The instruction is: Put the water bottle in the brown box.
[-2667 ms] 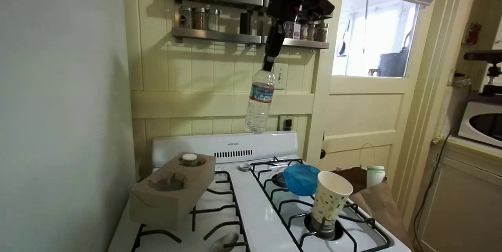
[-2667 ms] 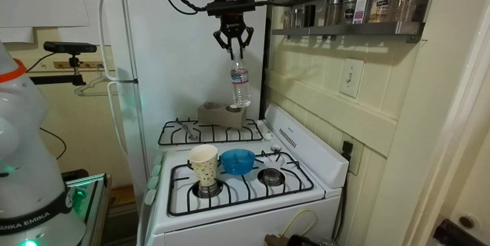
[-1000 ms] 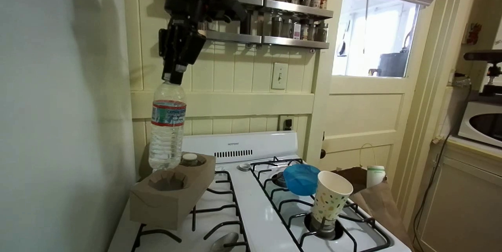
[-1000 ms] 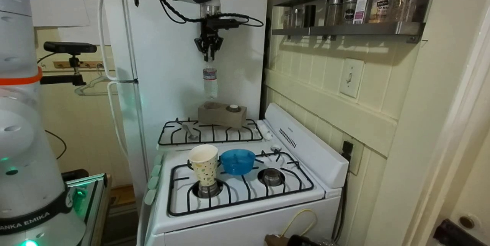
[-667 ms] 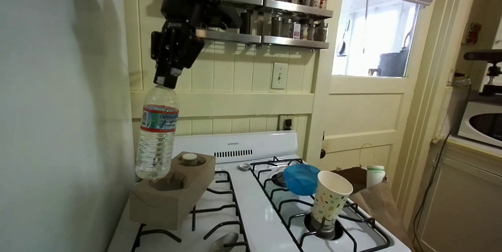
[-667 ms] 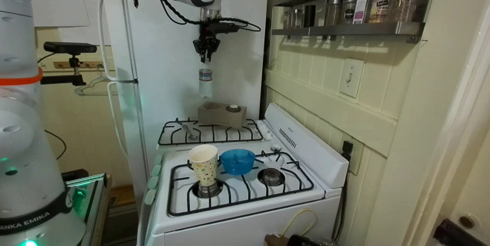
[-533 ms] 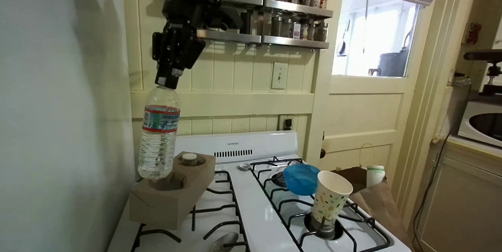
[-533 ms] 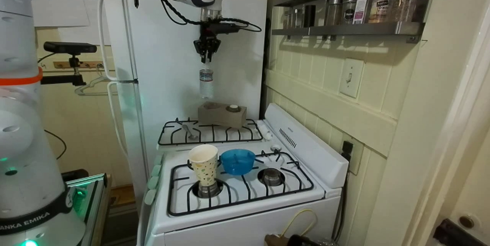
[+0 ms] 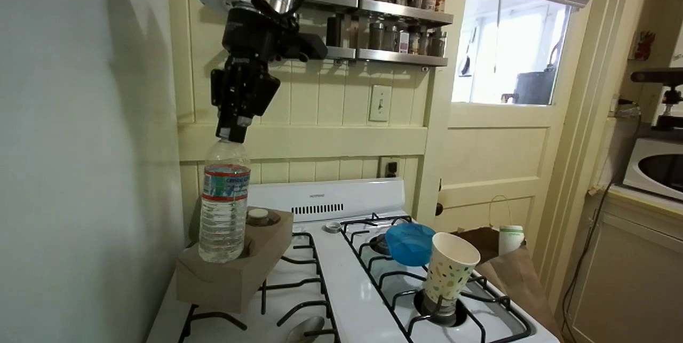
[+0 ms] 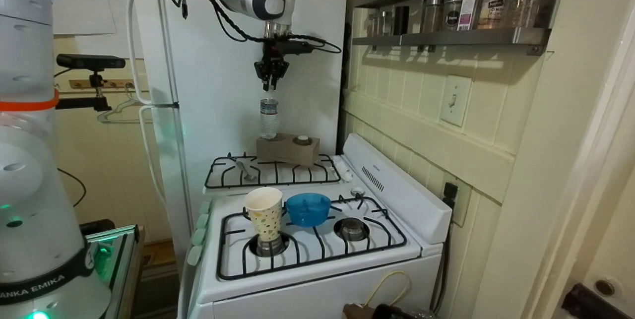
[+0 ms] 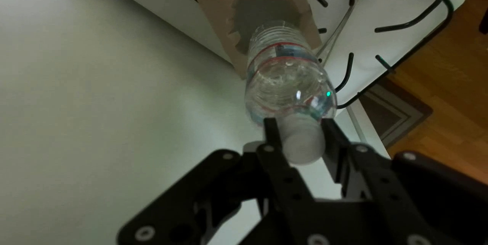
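The jaws grasped the water bottle [image 9: 224, 204] by its capped neck, presumably so its base could enter the brown cardboard box [image 9: 211, 283].

Water bottle [image 9: 221, 225]: clear; label [image 9: 226, 184] shows blue-green, edged red; cap [image 11: 303, 145] whitish. Cardboard box [image 9: 209, 285]: tan-brown. Hand [image 9: 232, 134]: mostly black. Paper cup [image 10: 265, 217]: cream, flecked green and orange-tan. Bowl [image 10: 308, 214]: translucent blue. Stove [image 9: 347, 279]: white; knobs [image 10: 199, 237] pale green.
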`<state>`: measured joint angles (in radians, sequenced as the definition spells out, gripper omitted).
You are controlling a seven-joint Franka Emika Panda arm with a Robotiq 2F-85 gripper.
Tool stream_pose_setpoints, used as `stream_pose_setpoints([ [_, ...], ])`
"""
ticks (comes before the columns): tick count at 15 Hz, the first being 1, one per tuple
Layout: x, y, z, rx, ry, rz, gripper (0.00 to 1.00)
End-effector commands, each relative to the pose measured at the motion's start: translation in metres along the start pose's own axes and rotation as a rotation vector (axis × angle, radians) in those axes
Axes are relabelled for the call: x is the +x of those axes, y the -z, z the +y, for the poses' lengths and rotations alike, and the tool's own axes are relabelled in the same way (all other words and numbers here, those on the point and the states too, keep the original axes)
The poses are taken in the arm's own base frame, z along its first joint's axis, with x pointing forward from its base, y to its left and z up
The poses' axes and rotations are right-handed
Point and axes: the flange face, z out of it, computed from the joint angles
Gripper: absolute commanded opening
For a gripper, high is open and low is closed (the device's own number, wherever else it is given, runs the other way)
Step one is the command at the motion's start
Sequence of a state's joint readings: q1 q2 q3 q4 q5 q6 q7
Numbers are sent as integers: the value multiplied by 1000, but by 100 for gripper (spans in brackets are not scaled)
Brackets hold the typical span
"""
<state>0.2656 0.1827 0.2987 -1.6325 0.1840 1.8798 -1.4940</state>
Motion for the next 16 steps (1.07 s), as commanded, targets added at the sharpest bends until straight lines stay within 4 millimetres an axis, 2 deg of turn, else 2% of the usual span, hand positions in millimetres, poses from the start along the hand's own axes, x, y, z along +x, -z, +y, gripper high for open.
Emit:
stream_pose_setpoints([
  [1,-7,-5,8,-8,-19,-32,8],
  [7,-11,-12,19,-18,-28,-78,8],
  [13,19,-45,25,45,48,-65,8],
  [14,23,-48,25,52,53,-61,16],
  [16,26,-53,24,72,60,-66,8],
])
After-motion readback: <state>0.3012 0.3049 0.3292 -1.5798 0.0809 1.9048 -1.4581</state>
